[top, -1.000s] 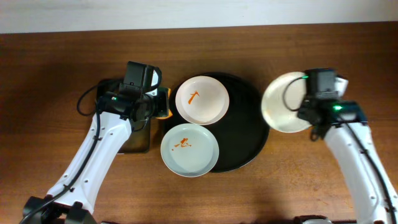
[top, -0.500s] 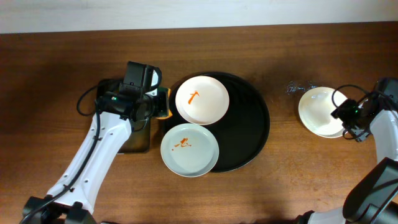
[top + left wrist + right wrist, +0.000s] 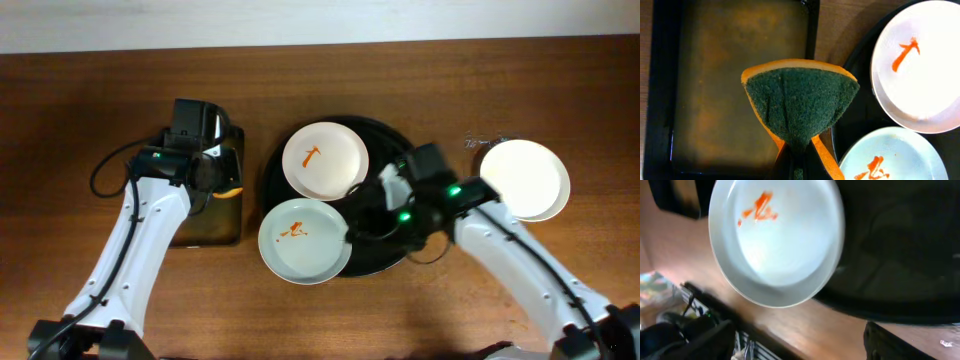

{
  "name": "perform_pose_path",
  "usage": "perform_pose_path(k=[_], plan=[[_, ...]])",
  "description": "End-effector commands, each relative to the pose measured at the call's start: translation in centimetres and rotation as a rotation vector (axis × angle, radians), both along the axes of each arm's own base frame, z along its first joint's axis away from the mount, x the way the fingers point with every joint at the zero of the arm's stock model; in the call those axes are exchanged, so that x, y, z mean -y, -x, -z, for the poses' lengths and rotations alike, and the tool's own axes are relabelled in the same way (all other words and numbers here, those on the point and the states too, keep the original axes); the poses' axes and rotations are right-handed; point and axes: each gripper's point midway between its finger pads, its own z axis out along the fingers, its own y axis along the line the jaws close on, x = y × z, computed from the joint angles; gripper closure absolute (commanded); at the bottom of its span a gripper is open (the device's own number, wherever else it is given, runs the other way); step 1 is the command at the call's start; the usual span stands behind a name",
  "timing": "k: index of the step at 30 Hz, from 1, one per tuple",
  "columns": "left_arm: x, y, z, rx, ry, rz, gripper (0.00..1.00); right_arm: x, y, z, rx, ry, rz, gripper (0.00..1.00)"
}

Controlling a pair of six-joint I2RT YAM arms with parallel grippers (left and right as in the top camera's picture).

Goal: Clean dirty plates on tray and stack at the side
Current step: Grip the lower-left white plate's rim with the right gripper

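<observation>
Two dirty plates lie on the round black tray (image 3: 410, 215): a white plate (image 3: 324, 160) with an orange smear at the back, and a pale blue plate (image 3: 305, 240) with an orange smear overhanging the front-left rim. A clean white plate (image 3: 524, 178) sits on the table at the right. My left gripper (image 3: 222, 185) is shut on a folded green-and-orange sponge (image 3: 800, 100), held over the dark basin (image 3: 715, 75). Over the tray, just right of the pale blue plate (image 3: 775, 240), my right gripper (image 3: 368, 213) stands open and holds nothing, its fingers (image 3: 890, 342) spread wide.
The dark rectangular basin (image 3: 205, 215) stands left of the tray. Brown table surface stretches on both sides. A small scribble mark (image 3: 485, 142) lies behind the clean plate. Past the near table edge, the right wrist view shows clutter (image 3: 670, 310).
My right gripper let go of the clean plate at the right side, opened, and swung left over the tray to the pale blue plate. The left arm shifted slightly left with the sponge.
</observation>
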Motion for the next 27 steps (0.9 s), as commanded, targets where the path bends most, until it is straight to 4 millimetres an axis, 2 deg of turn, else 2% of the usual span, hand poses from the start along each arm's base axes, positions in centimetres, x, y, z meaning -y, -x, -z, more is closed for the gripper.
perform_pose_path(k=[1,2,4,6,8,9,10,13,15,17,18,22,23,25,27], plan=[[-0.4,0.0,-0.9,0.028,-0.003,-0.015,0.99,-2.0,1.6,2.6,-0.059,0.078,0.077,0.25],[-0.4,0.0,-0.9,0.028,-0.003,-0.014,1.00,-2.1,1.6,3.4,-0.051,0.131,0.089,0.25],[-0.4,0.0,-0.9,0.028,-0.003,-0.014,1.00,-3.6,1.6,5.5,-0.058,0.163,0.081,0.25],[-0.4,0.0,-0.9,0.028,-0.003,-0.014,0.99,-4.0,1.5,7.8,-0.114,0.196,0.114,0.31],[-0.4,0.0,-0.9,0.028,-0.003,-0.014,0.99,-4.1,1.3,9.1,-0.137,0.208,0.129,0.34],[-0.4,0.0,-0.9,0.028,-0.003,-0.014,0.99,-4.1,1.3,9.3,-0.139,0.210,0.129,0.40],[-0.4,0.0,-0.9,0.028,-0.001,-0.013,0.99,-4.0,1.2,9.4,-0.136,0.218,0.134,0.53],[-0.4,0.0,-0.9,0.026,0.000,-0.013,0.99,-3.3,0.0,9.6,-0.082,0.249,0.165,0.66],[-0.3,0.0,-0.9,0.026,0.003,-0.012,0.99,-2.3,-1.0,9.7,-0.070,0.267,0.199,0.80],[-0.3,0.0,-0.9,0.026,0.003,-0.011,0.99,-0.8,-2.2,9.7,-0.078,0.265,0.256,0.96],[-0.3,0.0,-0.9,0.026,0.003,-0.011,1.00,0.2,-2.8,9.7,-0.083,0.266,0.287,0.96],[-0.3,0.0,-0.9,0.026,0.003,-0.012,1.00,3.4,-4.7,9.1,-0.007,0.269,0.230,0.96],[-0.3,0.0,-0.9,0.026,0.003,-0.012,1.00,4.8,-5.4,8.3,0.016,0.278,0.236,0.96],[-0.3,0.0,-0.9,0.025,0.005,-0.015,1.00,9.7,-6.8,6.7,0.068,0.376,0.247,0.96],[0.9,0.0,-1.0,0.024,0.074,0.006,0.99,14.4,-6.8,6.2,0.054,0.519,0.272,0.96]])
